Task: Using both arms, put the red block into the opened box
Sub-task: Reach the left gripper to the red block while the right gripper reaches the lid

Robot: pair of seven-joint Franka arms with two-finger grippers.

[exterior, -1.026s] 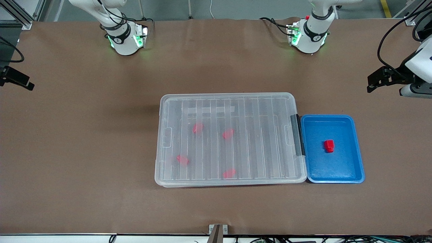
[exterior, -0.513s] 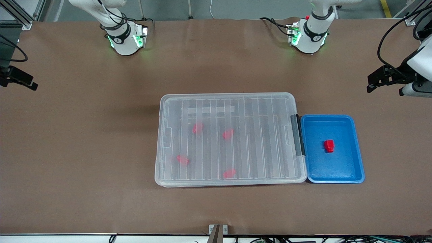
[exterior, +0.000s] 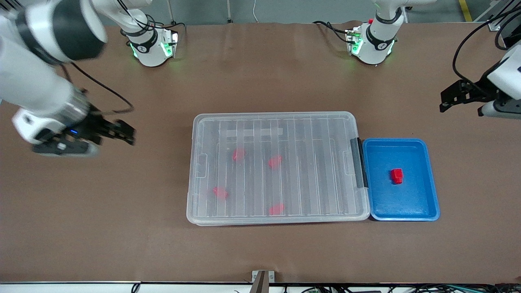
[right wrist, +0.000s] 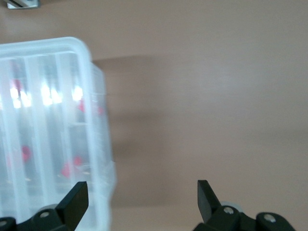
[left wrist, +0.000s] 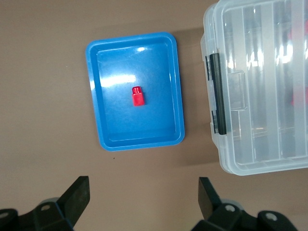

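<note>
Lying in the blue tray (exterior: 431,203), 1 red block (exterior: 397,176), box (exterior: 276,122) lidded

table (exterior: 122,228): brown covering | floor (exterior: 285,10): grey, possibly concrete | frame (exterior: 24,18): aluminium, table corner

No readable text, label, brand, number or sign anywhere.
</note>
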